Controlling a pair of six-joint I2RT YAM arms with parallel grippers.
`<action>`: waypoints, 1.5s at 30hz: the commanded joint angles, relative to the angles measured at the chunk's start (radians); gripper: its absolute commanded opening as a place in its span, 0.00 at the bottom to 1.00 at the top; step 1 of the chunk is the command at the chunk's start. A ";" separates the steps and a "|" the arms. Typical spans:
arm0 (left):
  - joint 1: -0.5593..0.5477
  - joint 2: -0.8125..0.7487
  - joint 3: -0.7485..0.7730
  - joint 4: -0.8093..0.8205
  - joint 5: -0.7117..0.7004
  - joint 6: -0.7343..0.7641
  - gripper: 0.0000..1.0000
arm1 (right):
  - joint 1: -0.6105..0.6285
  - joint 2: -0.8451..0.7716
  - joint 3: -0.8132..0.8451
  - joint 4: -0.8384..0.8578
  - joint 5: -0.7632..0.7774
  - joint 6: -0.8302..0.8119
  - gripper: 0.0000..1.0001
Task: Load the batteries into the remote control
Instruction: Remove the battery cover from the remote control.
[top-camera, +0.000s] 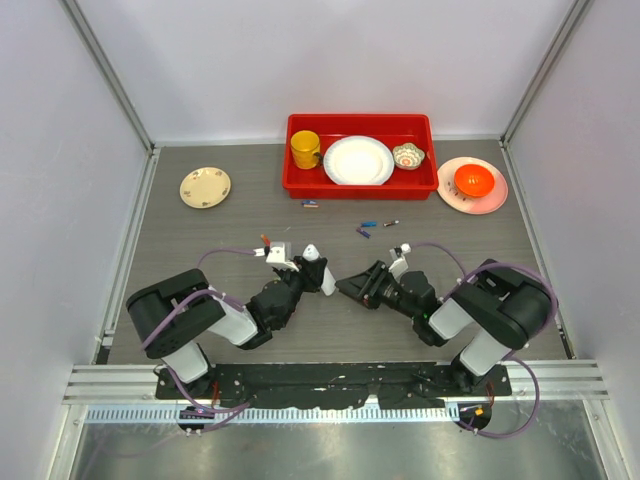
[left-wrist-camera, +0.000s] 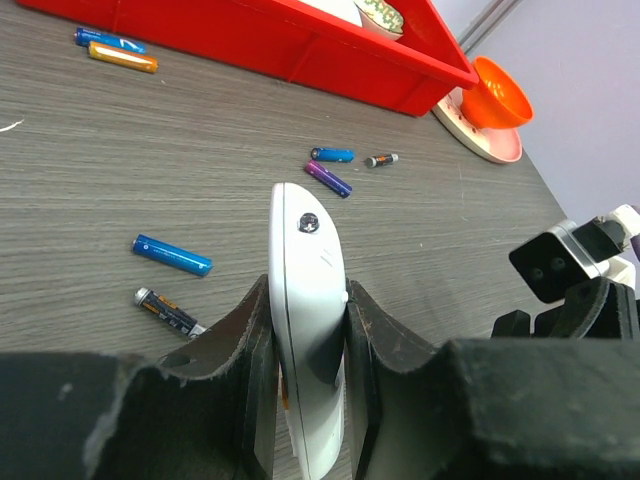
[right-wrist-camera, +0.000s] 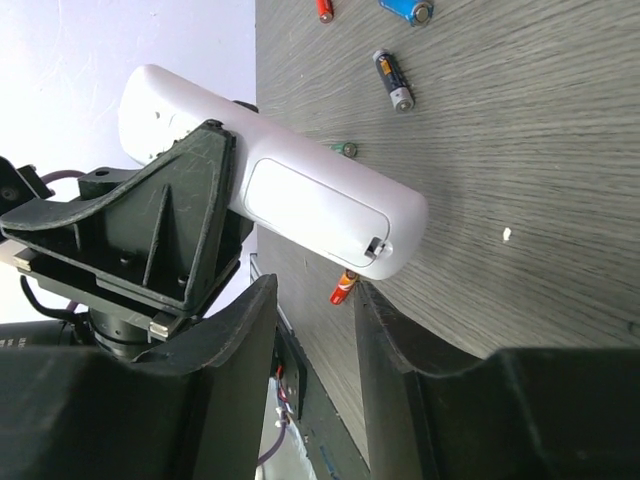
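Note:
My left gripper (top-camera: 316, 274) is shut on the white remote control (top-camera: 312, 254) and holds it on edge above the table. In the left wrist view the remote (left-wrist-camera: 308, 290) stands between the fingers (left-wrist-camera: 235, 345). In the right wrist view the remote's back (right-wrist-camera: 300, 195) shows a closed cover with a latch. My right gripper (right-wrist-camera: 315, 290) is open and empty, just below the remote's end; it also shows in the top view (top-camera: 347, 285). Batteries lie loose on the table: blue (left-wrist-camera: 172, 255), dark (left-wrist-camera: 165, 311), purple (left-wrist-camera: 328, 179), blue (left-wrist-camera: 332, 154) and red-orange (right-wrist-camera: 342, 288).
A red tray (top-camera: 360, 187) at the back holds a yellow mug (top-camera: 305, 149), a white plate (top-camera: 358, 160) and a small bowl (top-camera: 408, 155). A pink plate (top-camera: 490, 200) with an orange bowl (top-camera: 473, 179) is at the back right. A cream plate (top-camera: 205, 187) is at the back left.

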 joint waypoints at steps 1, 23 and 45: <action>0.005 0.004 -0.001 0.265 -0.012 -0.002 0.00 | -0.004 0.049 0.022 0.126 -0.011 0.015 0.42; 0.005 0.004 -0.012 0.265 0.006 -0.031 0.00 | -0.004 0.175 0.045 0.267 -0.025 0.067 0.40; -0.001 0.025 -0.022 0.265 0.027 -0.067 0.00 | -0.006 0.203 0.065 0.324 -0.027 0.081 0.38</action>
